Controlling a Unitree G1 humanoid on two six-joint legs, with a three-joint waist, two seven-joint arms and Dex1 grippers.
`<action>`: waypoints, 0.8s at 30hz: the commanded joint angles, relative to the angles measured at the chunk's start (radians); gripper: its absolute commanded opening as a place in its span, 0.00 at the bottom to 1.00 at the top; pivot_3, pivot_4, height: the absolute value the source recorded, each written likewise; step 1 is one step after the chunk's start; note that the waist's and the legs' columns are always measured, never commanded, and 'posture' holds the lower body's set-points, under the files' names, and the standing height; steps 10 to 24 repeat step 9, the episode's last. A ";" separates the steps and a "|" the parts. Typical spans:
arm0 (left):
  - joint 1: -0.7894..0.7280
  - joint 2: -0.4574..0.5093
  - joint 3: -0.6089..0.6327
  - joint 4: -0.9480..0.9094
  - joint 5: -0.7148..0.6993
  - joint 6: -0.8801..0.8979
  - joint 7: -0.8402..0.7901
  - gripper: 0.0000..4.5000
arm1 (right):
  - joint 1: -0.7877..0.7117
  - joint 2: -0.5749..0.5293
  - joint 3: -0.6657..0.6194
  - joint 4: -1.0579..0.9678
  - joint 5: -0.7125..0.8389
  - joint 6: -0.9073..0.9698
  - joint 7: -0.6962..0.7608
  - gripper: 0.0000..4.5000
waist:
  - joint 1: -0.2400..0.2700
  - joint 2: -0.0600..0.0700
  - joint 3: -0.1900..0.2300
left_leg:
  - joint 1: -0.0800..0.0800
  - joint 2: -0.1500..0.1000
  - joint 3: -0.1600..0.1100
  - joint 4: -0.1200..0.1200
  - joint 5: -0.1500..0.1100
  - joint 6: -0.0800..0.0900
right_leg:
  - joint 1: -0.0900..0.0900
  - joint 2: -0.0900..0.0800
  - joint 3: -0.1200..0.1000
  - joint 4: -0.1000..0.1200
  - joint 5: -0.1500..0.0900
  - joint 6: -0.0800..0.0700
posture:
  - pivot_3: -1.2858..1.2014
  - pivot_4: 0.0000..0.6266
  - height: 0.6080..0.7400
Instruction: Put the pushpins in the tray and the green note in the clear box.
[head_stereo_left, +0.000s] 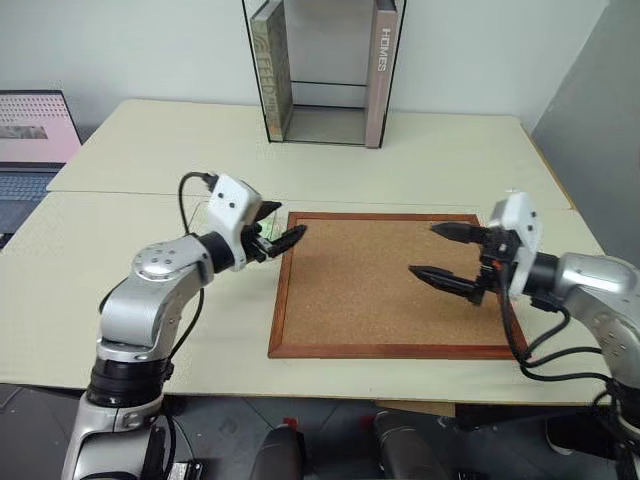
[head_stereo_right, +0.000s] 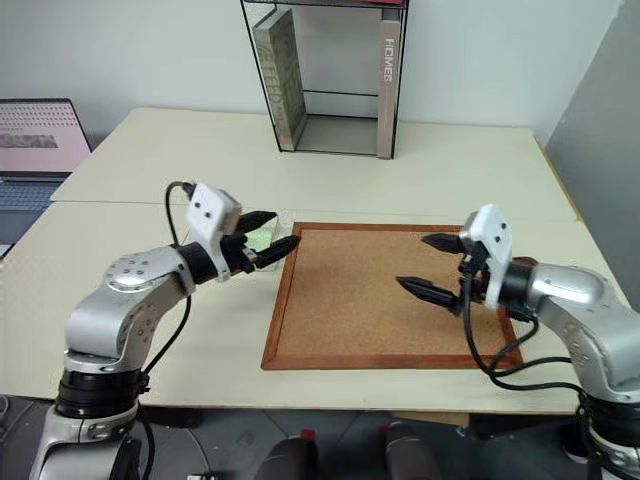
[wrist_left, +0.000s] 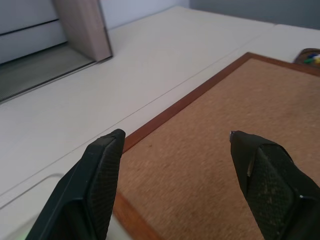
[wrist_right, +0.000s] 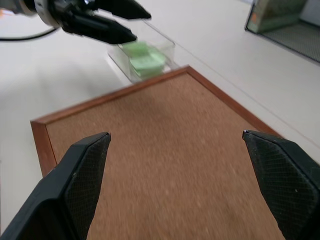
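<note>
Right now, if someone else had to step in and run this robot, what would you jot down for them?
Left gripper: open, empty, above the clear box at the cork board's left edge.
Right gripper: wide open, empty, over the board's right side.
Green note: already lying in the box. That part looks done.
Tray: past the board's far right edge, partly seen, with what look like coloured pins in it.
No pins visible on the board. Before calling it finished, check the tray and the table behind the right arm for stray pins.
</note>
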 joint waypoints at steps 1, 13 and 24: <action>-0.042 -0.009 -0.037 0.018 -0.048 -0.040 -0.109 0.79 | 0.039 -0.039 -0.082 -0.041 0.018 -0.012 -0.003 1.00 | -0.003 0.000 0.000 | 0.000 0.000 0.000 0.000 0.000 0.000 | 0.000 0.000 0.000 0.000 0.000 0.000 | 0.52 0.24 1.00; -0.040 -0.019 -0.077 0.027 -0.042 -0.059 -0.150 0.79 | 0.076 -0.038 -0.087 -0.057 0.016 -0.028 -0.023 1.00 | -0.005 0.000 0.000 | 0.002 0.000 0.002 0.000 0.000 0.000 | 0.000 0.000 0.002 0.001 0.000 0.000 | 0.52 0.24 1.00; -0.040 -0.019 -0.077 0.027 -0.042 -0.059 -0.150 0.79 | 0.076 -0.038 -0.087 -0.057 0.016 -0.028 -0.023 1.00 | -0.005 0.000 0.000 | 0.002 0.000 0.002 0.000 0.000 0.000 | 0.000 0.000 0.002 0.001 0.000 0.000 | 0.52 0.24 1.00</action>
